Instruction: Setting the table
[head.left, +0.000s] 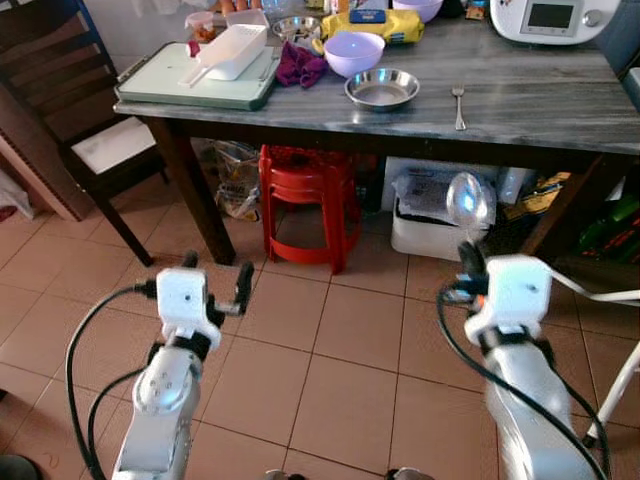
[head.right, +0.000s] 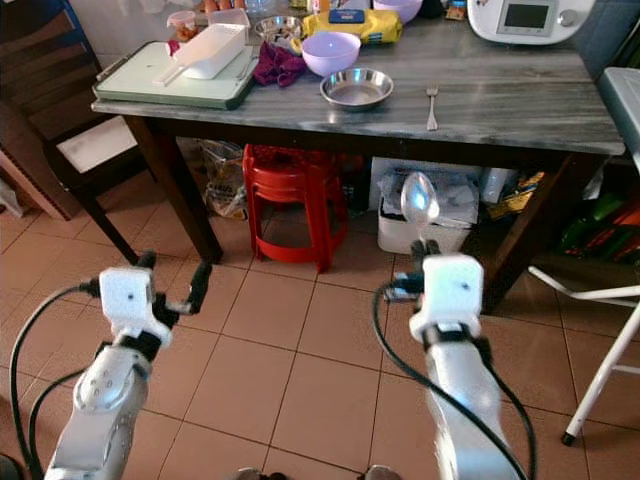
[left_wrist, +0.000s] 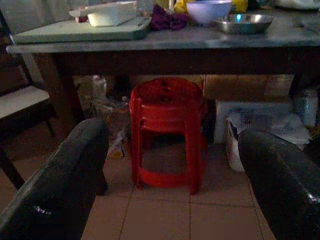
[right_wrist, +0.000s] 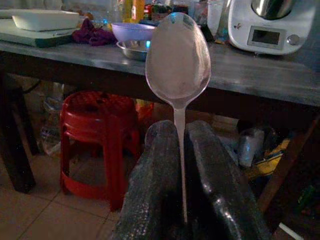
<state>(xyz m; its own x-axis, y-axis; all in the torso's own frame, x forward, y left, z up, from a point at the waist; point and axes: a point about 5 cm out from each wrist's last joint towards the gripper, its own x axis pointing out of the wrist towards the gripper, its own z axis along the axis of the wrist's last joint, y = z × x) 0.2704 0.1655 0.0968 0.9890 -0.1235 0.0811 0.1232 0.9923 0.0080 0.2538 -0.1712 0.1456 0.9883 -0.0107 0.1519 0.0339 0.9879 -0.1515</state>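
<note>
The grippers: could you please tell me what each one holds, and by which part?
Right gripper holds a spoon by its handle, bowl upward; left gripper holds nothing, jaws open.

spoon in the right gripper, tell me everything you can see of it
The spoon looks like polished metal, with an oval bowl on a thin straight handle. It stands upright, bowl on top, with the handle pinched between the two black fingers of the right gripper, which is shut on it. It is held in the air in front of the table, above the level of its top, touching nothing else.
</note>
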